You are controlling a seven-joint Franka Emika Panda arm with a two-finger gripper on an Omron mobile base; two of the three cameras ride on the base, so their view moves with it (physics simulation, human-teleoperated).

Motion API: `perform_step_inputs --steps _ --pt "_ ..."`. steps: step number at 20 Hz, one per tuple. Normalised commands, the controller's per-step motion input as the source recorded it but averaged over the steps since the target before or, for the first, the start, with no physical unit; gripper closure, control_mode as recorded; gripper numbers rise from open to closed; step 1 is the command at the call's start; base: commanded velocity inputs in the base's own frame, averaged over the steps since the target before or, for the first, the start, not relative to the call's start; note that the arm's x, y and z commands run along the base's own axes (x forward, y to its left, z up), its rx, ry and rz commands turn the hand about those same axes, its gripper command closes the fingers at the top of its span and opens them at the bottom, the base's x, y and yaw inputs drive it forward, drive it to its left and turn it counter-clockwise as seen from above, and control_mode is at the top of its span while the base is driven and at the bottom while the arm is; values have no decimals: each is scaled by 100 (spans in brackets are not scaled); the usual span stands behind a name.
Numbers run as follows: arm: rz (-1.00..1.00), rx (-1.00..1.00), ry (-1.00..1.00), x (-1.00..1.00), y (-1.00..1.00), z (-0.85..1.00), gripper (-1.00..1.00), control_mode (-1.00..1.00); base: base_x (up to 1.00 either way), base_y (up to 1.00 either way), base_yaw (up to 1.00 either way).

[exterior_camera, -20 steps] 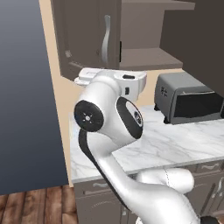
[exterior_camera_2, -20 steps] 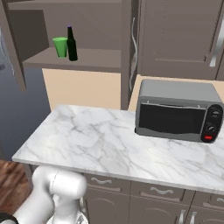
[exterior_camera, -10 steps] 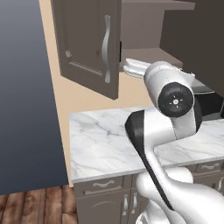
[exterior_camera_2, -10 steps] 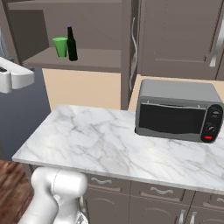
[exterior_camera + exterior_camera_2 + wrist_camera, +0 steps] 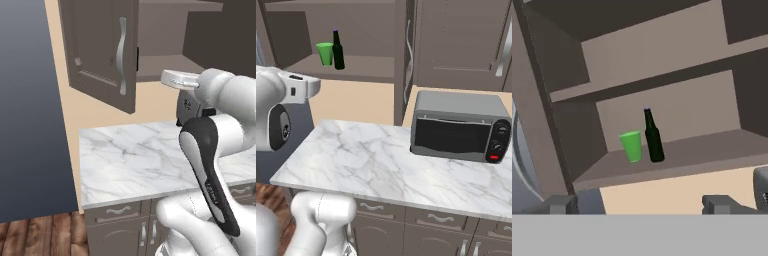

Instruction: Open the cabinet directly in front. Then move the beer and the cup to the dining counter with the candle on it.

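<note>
- You see the cabinet (image 5: 356, 35) standing open, its left door (image 5: 102, 52) swung out toward you with the long silver handle (image 5: 120, 55) facing the room.
- On the lower shelf (image 5: 677, 160) inside, the beer (image 5: 653, 136) stands upright, a dark bottle with a purple cap.
- The cup (image 5: 631, 146) stands upright just beside the beer, on its left in the hand view and in the right base view; whether the two touch you cannot tell.
- Both sit toward the left part of the shelf, near the cabinet's left side wall, with a second shelf (image 5: 662, 77) above them.
- Your gripper (image 5: 643, 204) is in the air, out in front of the open cabinet, well apart from the beer and the cup, and aimed at them.
- The jaws stand wide apart with nothing between them; the two dark fingertips (image 5: 559, 204) show at the bottom of the hand view.
- In the right base view the hand (image 5: 298, 89) sits at the left, lower than the shelf and above the left end of the marble tabletop (image 5: 371, 167).
- On that tabletop, to the right, a grey toaster oven (image 5: 461, 126) stands under the closed right-hand cabinet doors (image 5: 461, 42).
- Below the tabletop you see dark drawer fronts (image 5: 117, 211) with small curved handles.
</note>
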Motion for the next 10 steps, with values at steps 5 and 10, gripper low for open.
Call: perform_step_inputs --steps 5,10 --pt "29 0 1 56 31 0 -100 -100 0 0 0" --pt "30 4 8 91 25 0 -100 -100 0 0 0"
